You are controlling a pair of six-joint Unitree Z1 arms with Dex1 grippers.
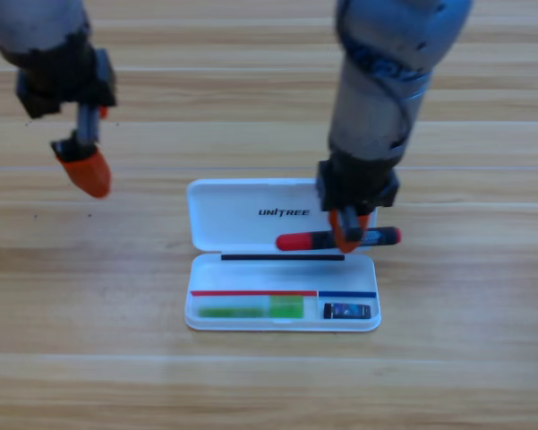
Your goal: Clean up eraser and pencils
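My right gripper points down over the open white case and is shut on the black marker with red cap. The marker lies level across the case's hinge line, its right end past the case's right edge. In the case's lower tray, the pale green-and-white stick lies at the left and the small dark eraser sits in the right compartment. Well away from the case, at the upper left, my left gripper hangs above the table with its orange jaws wide open and nothing in them.
The case's lid, lettered UNITREE, lies flat behind the tray. Bare wooden table surrounds the case on all sides. The right arm's grey body rises from the case to the top edge.
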